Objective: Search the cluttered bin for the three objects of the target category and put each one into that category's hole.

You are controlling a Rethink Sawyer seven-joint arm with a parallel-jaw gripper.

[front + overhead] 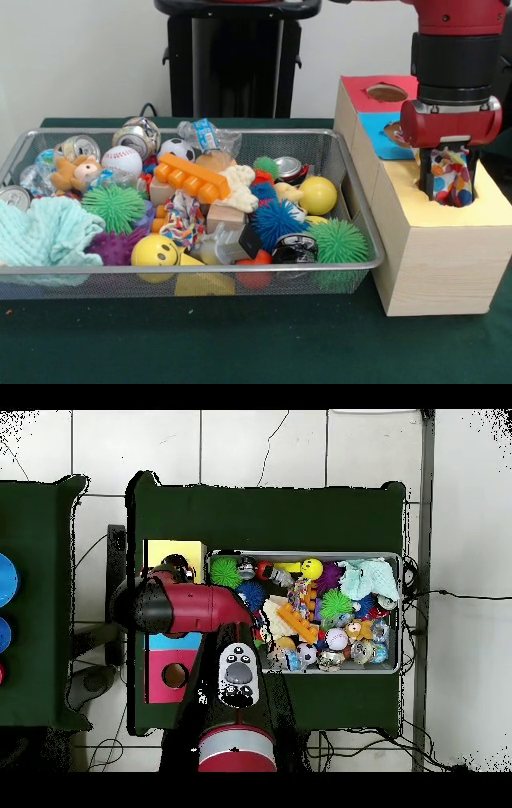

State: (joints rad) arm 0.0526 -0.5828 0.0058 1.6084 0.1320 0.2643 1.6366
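Note:
My gripper [450,182] hangs over the hole in the yellow top [488,206] of the wooden box. It is shut on a polka-dot fabric toy [448,172], whose lower end sits in the hole's mouth. In the overhead view the red arm [190,606] covers the gripper and the toy, and the yellow, blue and red sections show beside it. The box also has a red top with a round hole [386,93] and a blue top [374,128]. A second fabric toy [182,218] lies in the middle of the wire bin [192,276].
The bin [303,555] is crammed with green [117,206], blue [279,220] and purple [112,246] spiky balls, a smiley ball [154,250], a yellow ball [318,194], a baseball [122,160], cans, an orange block [192,178], a teal cloth [44,232]. The box stands just right of it.

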